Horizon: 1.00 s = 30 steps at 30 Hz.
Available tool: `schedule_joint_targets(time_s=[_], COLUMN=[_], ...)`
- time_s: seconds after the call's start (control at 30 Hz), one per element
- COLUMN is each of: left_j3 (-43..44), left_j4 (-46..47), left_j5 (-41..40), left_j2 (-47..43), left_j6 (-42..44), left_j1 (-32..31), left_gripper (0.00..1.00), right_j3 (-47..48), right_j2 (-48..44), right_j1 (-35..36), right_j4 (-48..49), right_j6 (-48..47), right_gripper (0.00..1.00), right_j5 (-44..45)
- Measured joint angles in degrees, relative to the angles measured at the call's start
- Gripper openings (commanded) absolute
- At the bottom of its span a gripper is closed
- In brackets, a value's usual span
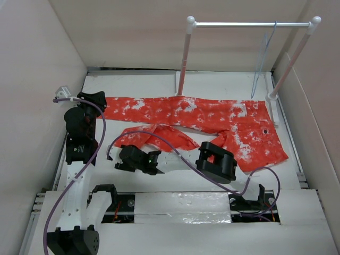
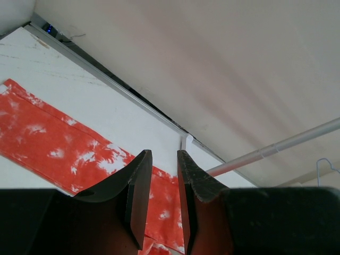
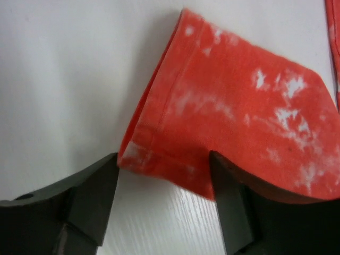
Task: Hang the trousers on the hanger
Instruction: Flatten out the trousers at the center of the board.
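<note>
The orange-red trousers (image 1: 212, 114) lie flat across the table, waist and dark button (image 1: 264, 130) at the right. One leg stretches left and the other is folded back nearer me. The blue-grey wire hanger (image 1: 264, 56) hangs on the white rail at the back right. My left gripper (image 1: 95, 98) is high above the far leg's cuff on the left. In its wrist view its fingers (image 2: 162, 154) stand narrowly apart and empty above the fabric (image 2: 53, 143). My right gripper (image 1: 121, 159) is open just short of the near leg's cuff (image 3: 159, 154), holding nothing.
The white two-post rail stand (image 1: 249, 24) rises at the back, its feet on the table behind the trousers. Pale walls close in the table on the left, back and right. A purple cable (image 1: 159, 139) loops over the near leg.
</note>
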Motion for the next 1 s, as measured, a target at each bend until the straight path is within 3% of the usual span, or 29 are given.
schedule_joint_targets(time_s=[0.03, 0.13, 0.3, 0.33, 0.4, 0.43, 0.47, 0.53, 0.6, 0.67, 0.8, 0.87, 0.9, 0.93, 1.0], left_j3=[0.0, 0.0, 0.0, 0.0, 0.0, 0.0, 0.09, 1.03, 1.05, 0.96, 0.31, 0.24, 0.24, 0.22, 0.2], left_j4=[0.0, 0.02, 0.0, 0.0, -0.02, -0.02, 1.16, 3.45, 2.91, 2.69, 1.62, 1.18, 0.96, 0.57, -0.5], left_j5=[0.0, 0.04, -0.31, -0.63, -1.53, -1.97, -2.93, -4.42, -4.52, -4.42, -4.37, -4.35, -4.35, -4.37, -4.52], left_j2=[0.0, 0.02, 0.02, 0.02, 0.02, 0.02, 0.13, 0.33, -0.33, -0.31, -0.17, 0.42, 0.87, 1.4, 2.49], left_j6=[0.0, 0.0, 0.09, 0.17, 0.26, 0.35, 0.46, 0.39, 0.39, 0.39, 0.39, 0.37, 0.35, 0.17, -0.07], left_j1=[0.0, 0.0, 0.0, 0.0, 0.0, 0.0, 0.0, 0.68, 0.55, 0.31, 0.31, 0.31, 0.31, 0.31, 0.31], left_gripper=[0.23, 0.23, 0.22, 0.22, 0.21, 0.21, 0.21, 0.21, 0.21, 0.21, 0.21, 0.21, 0.21, 0.21, 0.23], right_j3=[0.42, 0.5, 7.61, 10.95, 19.43, 22.27, 29.86, 43.04, 52.39, 51.74, 29.07, 18.78, 13.81, 9.35, 0.83], right_j2=[0.15, 0.15, 1.31, 2.08, 4.2, 5.07, 7.39, 12.52, 16.5, 15.98, 6.75, 2.62, 0.46, -1.68, -6.36], right_j1=[0.02, 0.07, -1.03, -1.66, -3.58, -4.28, -6.25, -8.83, -11.34, -13.7, -17.25, -17.51, -17.42, -16.98, -15.72], right_j4=[-0.22, 0.31, 0.61, 1.09, 1.09, 1.2, -0.79, -6.47, -10.34, -12.39, -10.51, -9.84, -9.18, -8.66, -5.46], right_j6=[-0.33, -0.44, -0.07, 0.39, 2.36, 3.04, 5.31, 7.56, 11.34, 14.97, 19.34, 19.65, 19.47, 19.28, 18.56], right_gripper=[0.34, 0.01, 0.0, 0.05, 0.22, 0.5, 0.64, 0.73, 0.72, 0.74, 0.76, 0.68, 0.6, 0.36, 0.14], right_j5=[0.31, 1.99, 7.76, 9.14, 11.58, 12.22, 13.68, 14.45, 15.06, 16.72, 16.72, 16.39, 15.58, 15.15, 13.4])
